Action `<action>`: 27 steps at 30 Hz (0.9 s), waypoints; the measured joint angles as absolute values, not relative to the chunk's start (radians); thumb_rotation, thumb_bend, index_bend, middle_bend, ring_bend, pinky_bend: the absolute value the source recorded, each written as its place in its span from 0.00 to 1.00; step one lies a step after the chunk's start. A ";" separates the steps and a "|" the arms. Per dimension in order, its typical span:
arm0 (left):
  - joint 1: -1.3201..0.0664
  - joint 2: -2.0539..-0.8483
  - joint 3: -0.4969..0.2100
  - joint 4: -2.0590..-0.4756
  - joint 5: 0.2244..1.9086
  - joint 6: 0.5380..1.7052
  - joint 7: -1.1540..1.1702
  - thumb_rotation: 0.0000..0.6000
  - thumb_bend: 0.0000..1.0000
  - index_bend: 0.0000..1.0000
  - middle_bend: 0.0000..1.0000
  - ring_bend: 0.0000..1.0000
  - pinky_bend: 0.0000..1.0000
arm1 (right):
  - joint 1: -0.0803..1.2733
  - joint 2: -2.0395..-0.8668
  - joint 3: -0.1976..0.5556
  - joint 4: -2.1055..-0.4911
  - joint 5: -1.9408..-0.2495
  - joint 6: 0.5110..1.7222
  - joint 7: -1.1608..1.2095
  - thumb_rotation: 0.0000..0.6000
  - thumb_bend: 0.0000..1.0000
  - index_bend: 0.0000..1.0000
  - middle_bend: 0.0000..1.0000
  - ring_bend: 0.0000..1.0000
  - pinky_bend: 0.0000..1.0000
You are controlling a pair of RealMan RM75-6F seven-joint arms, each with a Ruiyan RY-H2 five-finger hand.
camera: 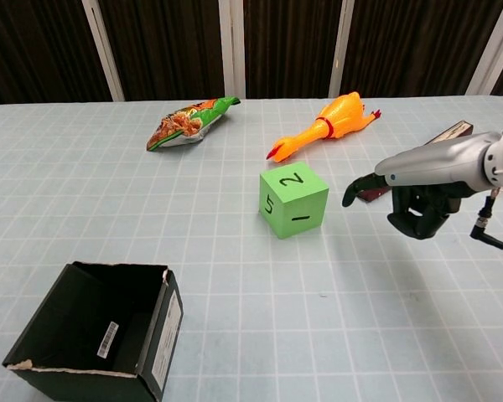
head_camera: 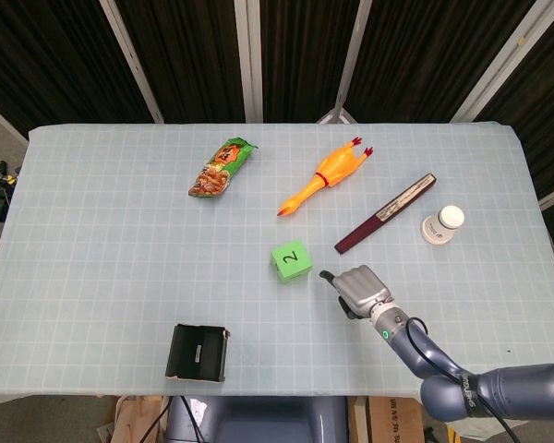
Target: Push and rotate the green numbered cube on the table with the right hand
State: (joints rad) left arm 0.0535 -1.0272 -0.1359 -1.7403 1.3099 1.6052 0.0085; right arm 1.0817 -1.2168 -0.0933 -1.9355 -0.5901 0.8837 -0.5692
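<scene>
Head view. The worktop (head_camera: 92, 212), covered by a pale gridded cloth, is seen from above. The green numbered cube (head_camera: 291, 260) is shown near the middle of the worktop, with the face marked 2 uppermost. The right hand (head_camera: 358, 290) is seen just to the right of the cube and slightly nearer the robot, apart from it; one dark finger (head_camera: 328, 276) is extended toward the cube, while the other fingers are curled in under the grey back of the hand, and nothing is held. A rubber chicken (head_camera: 325, 177) is laid diagonally beyond the cube, and a snack packet (head_camera: 222, 167) is placed further left. A long dark red case (head_camera: 386, 213) is laid at an angle to the right of the cube, with a white cup (head_camera: 442, 223) beside it. An open black box (head_camera: 198, 352) is found near the front edge, to the left. The left hand is not seen.

Chest view. The cube (camera: 292, 202) is seen resting flat on the cloth, with 2 on top, 5 on the left face and 1 on the right face. The right hand (camera: 409, 198) is held to the right of the cube, clear of it, with one finger (camera: 359, 188) pointed at the cube and the rest folded together beneath. The chicken (camera: 325, 126) and the packet (camera: 189, 122) lie behind the cube. The black box (camera: 96, 329) is seen in the near left corner, its opening upward.
</scene>
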 measured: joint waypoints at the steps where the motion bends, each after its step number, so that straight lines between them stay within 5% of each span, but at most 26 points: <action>1: 0.054 -1.027 -0.136 -1.740 1.310 1.606 0.009 1.00 0.26 0.01 0.00 0.04 0.16 | 1.083 -1.219 -0.090 -1.931 -0.585 0.879 -0.567 1.00 0.72 0.14 0.84 0.82 0.57; 27: 0.051 -1.027 -0.138 -1.742 1.302 1.599 0.015 1.00 0.26 0.01 0.00 0.04 0.16 | 1.140 -1.266 -0.044 -1.865 -0.525 0.807 -0.553 1.00 0.72 0.14 0.84 0.82 0.57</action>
State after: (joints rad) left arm 0.0505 -1.0274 -0.1379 -1.7421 1.3023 1.5987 0.0146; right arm 1.1398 -1.2660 -0.0443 -1.8653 -0.5251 0.8070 -0.5530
